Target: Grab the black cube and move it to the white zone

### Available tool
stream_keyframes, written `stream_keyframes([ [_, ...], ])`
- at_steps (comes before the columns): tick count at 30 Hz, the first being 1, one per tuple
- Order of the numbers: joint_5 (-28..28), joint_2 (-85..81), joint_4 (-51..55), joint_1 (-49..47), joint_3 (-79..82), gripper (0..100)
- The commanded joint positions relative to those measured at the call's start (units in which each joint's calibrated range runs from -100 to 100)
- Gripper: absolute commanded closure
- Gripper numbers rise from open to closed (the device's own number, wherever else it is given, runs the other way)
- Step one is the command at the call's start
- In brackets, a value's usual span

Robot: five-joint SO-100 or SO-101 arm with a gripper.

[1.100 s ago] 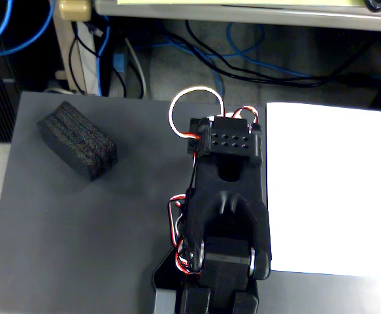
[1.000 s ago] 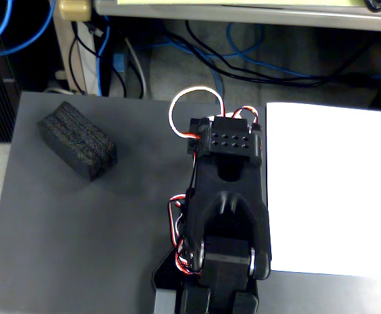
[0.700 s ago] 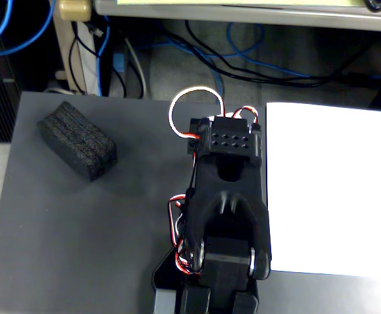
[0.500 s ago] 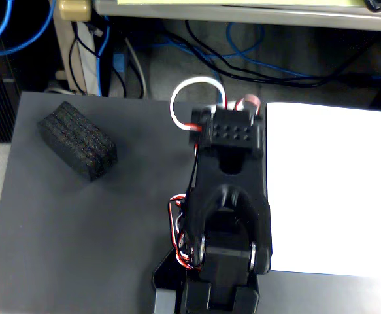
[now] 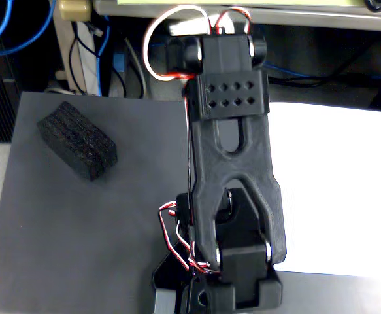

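My gripper (image 5: 226, 297) sits folded low in the fixed view — I cannot tell if my fingers are parted. The black cube (image 5: 77, 140) lies well up-left of them, the white zone (image 5: 334, 190) right — approach squarely across its narrow sides.

The rough black cube (image 5: 78, 140) lies angled on dark tabletop, well apart from the white zone (image 5: 334, 190).
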Motion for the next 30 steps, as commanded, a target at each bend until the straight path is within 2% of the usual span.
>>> stream_keyframes([
  [1, 0.28, 7.88, 6.82, -7.59, -13.08, 98],
  [3, 1.59, 19.64, 9.05, -10.32, -22.42, 98],
  [6, 6.36, 33.50, 10.68, -10.54, -36.20, 98],
  [9, 14.22, 41.23, 14.45, -10.83, -43.27, 98],
  [11, 20.14, 42.83, 14.88, -14.44, -43.54, 98],
  [20, 33.76, 42.49, 20.20, -33.86, -38.47, 98],
  [23, 39.62, 42.49, 20.20, -33.79, -32.57, 98],
  [26, 42.19, 42.49, 20.20, -33.64, -31.76, 97],
  [29, 43.66, 42.49, 20.20, -33.64, -32.66, 84],
  [30, 44.34, 42.49, 20.20, -33.72, -32.66, 82],
])
